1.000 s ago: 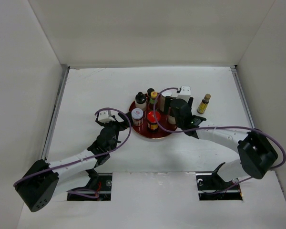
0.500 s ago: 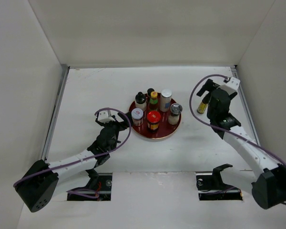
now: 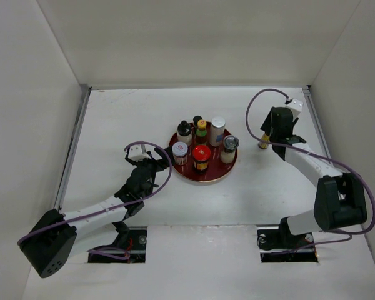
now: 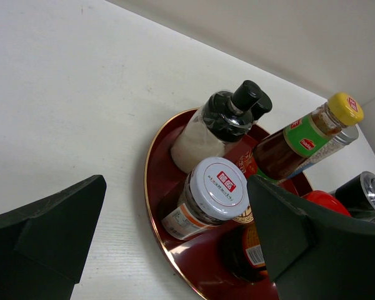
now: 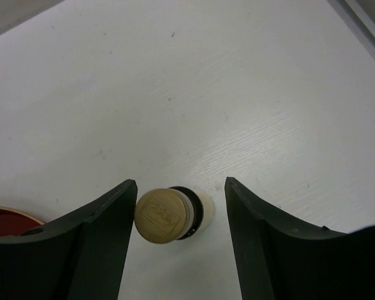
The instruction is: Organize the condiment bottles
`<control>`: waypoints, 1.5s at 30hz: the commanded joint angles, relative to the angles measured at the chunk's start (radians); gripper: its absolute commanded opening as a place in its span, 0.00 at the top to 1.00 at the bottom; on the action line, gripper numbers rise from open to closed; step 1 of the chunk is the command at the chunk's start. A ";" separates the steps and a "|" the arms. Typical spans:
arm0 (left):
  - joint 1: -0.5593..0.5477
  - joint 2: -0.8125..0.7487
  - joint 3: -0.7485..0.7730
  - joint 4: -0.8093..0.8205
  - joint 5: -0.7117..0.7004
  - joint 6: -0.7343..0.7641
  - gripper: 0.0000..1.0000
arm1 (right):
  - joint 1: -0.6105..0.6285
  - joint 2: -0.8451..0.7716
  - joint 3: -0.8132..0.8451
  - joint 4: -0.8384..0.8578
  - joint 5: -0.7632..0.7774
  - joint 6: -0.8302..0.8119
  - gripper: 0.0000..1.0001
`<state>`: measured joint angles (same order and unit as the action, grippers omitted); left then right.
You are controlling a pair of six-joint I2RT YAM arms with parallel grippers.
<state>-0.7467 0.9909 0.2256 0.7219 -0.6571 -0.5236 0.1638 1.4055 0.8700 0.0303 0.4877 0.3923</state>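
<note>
Jaws parted, our right gripper (image 5: pixel 180 184) is straddling the yellow-capped bottle (image 5: pixel 164 214), which is standing upright and alone on the bench (image 5: pixel 237 94), well apart from the red tray (image 3: pixel 204 177) where seven other condiment bottles (image 3: pixel 200 152) and jars are crowding together. We are judging it light, rigid, probably glass and easily tipped, so we are aiming below the cap, on the body. Our left gripper (image 4: pixel 175 187) is hanging wide open beside the tray.
</note>
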 commanded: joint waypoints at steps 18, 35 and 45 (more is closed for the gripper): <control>0.002 0.000 0.009 0.047 0.007 -0.009 0.00 | 0.094 -0.254 0.037 0.014 0.087 0.008 0.77; 0.007 0.000 0.008 0.047 0.007 -0.010 0.00 | 0.625 -0.295 0.159 0.034 0.097 -0.049 0.75; 0.005 0.000 0.009 0.047 0.010 -0.010 0.00 | 0.657 -0.080 0.166 0.146 0.114 -0.081 0.75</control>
<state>-0.7467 1.0004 0.2253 0.7219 -0.6567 -0.5243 0.7986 1.3102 0.9737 0.0074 0.5671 0.3344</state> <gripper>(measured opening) 0.997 0.413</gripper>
